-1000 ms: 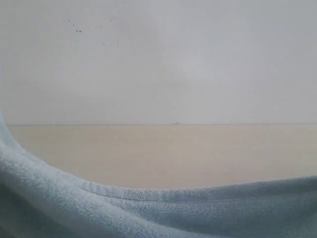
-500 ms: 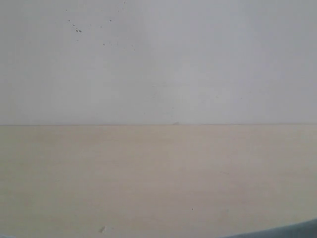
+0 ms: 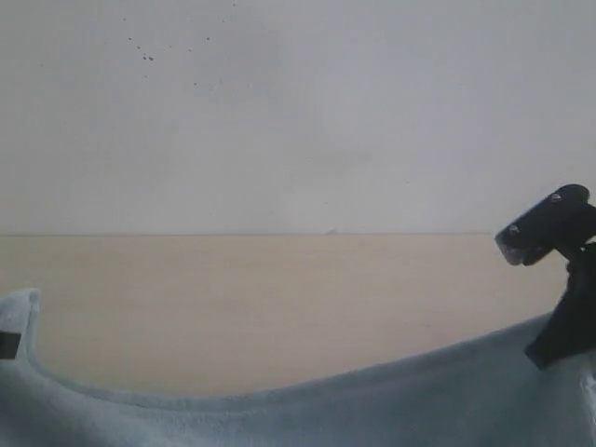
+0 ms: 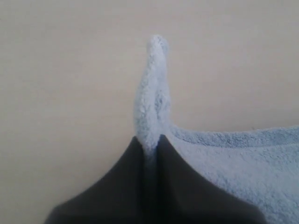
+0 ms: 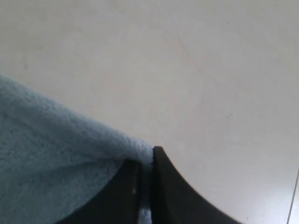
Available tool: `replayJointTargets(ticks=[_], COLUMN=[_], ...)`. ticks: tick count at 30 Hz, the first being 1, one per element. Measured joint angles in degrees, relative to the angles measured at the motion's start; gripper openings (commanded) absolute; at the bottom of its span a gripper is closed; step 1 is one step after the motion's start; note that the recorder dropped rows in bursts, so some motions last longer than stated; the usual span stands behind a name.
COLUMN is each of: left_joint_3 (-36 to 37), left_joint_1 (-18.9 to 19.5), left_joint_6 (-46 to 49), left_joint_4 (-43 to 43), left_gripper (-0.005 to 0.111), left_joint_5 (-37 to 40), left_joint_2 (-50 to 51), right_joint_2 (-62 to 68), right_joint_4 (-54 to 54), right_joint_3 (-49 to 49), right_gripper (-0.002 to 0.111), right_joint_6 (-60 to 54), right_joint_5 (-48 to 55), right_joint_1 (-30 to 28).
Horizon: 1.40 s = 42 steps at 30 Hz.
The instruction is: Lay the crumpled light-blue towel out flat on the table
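The light-blue towel (image 3: pixel 307 410) hangs stretched across the bottom of the exterior view, its top edge sagging in the middle over the beige table (image 3: pixel 279 298). At the left its corner (image 3: pixel 20 312) stands up, with a dark bit of the left gripper (image 3: pixel 7 345) on it. In the left wrist view the left gripper (image 4: pixel 148 142) is shut on a pinched towel corner (image 4: pixel 152 88) that pokes out past the tips. The right gripper (image 5: pixel 145 161) is shut on the towel's edge (image 5: pixel 56 158). Its black arm (image 3: pixel 559 279) shows at the right of the exterior view.
A white speckled wall (image 3: pixel 298 112) rises behind the table's far edge. Bare beige table surface (image 5: pixel 196 70) lies under both grippers. A thin dark line (image 5: pixel 293 198) crosses one corner of the right wrist view.
The towel dropped almost out of the exterior view half a second ago and now fills the bottom again. The right arm has come into view at the right.
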Motion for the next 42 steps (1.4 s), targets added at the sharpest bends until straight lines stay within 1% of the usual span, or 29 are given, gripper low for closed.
replayJointTargets(ticks=[2,6,8,9,10,12,13,14,15,16,18,22,24,26,29,32,37,40,42], left_joint_3=[-2.88,-11.96,-16.15,-18.11,-19.45,-21.71,-22.41,-22.86,-23.39,-23.65,-24.04,-24.39,-24.39,-23.89,-21.29,-17.02,-9.15,-5.53,-3.65], left_joint_1=[1.43,3.87,4.79,5.21,5.40,5.61,5.61,5.61,5.61,5.61,5.61,5.61,5.61,5.61,5.70,5.70,5.70,5.70,5.70], left_joint_6=[0.53,2.30,2.73,2.73,2.73,2.73,2.73,2.31,1.88,1.62,0.41,0.03,0.35,0.43,0.43,0.08,-0.15,-0.39,-0.63], left_joint_4=[0.58,1.17,1.28,1.28,1.37,1.37,1.37,1.37,1.37,1.37,1.37,1.37,1.37,1.63,1.84,1.84,1.84,1.70,1.39], left_gripper=[0.004,0.005,0.013,0.018,0.027,0.041,0.048,0.053,0.054,0.054,0.052,0.047,0.046,0.044,0.041,0.039,0.039,0.039,0.039], left_joint_5=[-3.44,-7.41,-8.12,-8.12,-7.88,-6.88,-6.37,-5.94,-5.79,-5.49,-5.49,-5.23,-3.99,-3.15,-2.54,-1.66,1.09,2.74,2.98], left_joint_2=[4.30,11.72,15.47,17.76,19.64,24.36,26.53,28.46,30.08,31.04,32.02,29.99,27.38,24.20,18.98,13.54,5.92,2.95,1.26], right_joint_2=[4.89,14.21,17.87,20.72,22.66,27.39,29.56,31.54,33.28,34.48,36.49,36.42,35.05,32.79,27.68,21.53,12.55,9.65,8.41], right_joint_4=[0.12,0.35,1.26,2.46,3.60,7.39,8.89,10.57,11.80,12.63,13.43,14.04,14.90,16.76,21.36,24.02,27.65,29.20,29.62], right_joint_3=[-4.79,-17.43,-22.70,-26.50,-28.92,-34.35,-36.67,-38.79,-40.75,-42.20,-45.37,-47.73,-47.76,-46.91,-42.64,-35.24,-18.84,-9.50,-3.96], right_gripper=[0.005,0.005,0.006,0.008,0.013,0.027,0.036,0.044,0.047,0.047,0.040,0.015,0.005,0.000,0.000,0.000,0.000,0.000,0.000], right_joint_6=[-0.73,-2.96,-4.31,-6.10,-7.43,-10.76,-11.82,-12.86,-13.65,-14.01,-14.30,-14.44,-14.44,-14.57,-16.35,-18.20,-18.73,-19.43,-20.08], right_joint_5=[-0.52,-1.32,-1.58,-1.33,-0.76,0.35,0.70,1.02,1.24,1.28,1.54,2.44,3.68,4.81,5.98,6.59,8.17,9.01,7.69], right_joint_1=[-1.28,-1.86,-1.86,-1.86,-1.86,-1.86,-1.86,-1.86,-1.86,-1.86,-1.86,-2.85,-3.98,-5.52,-8.36,-10.44,-10.54,-10.54,-10.54])
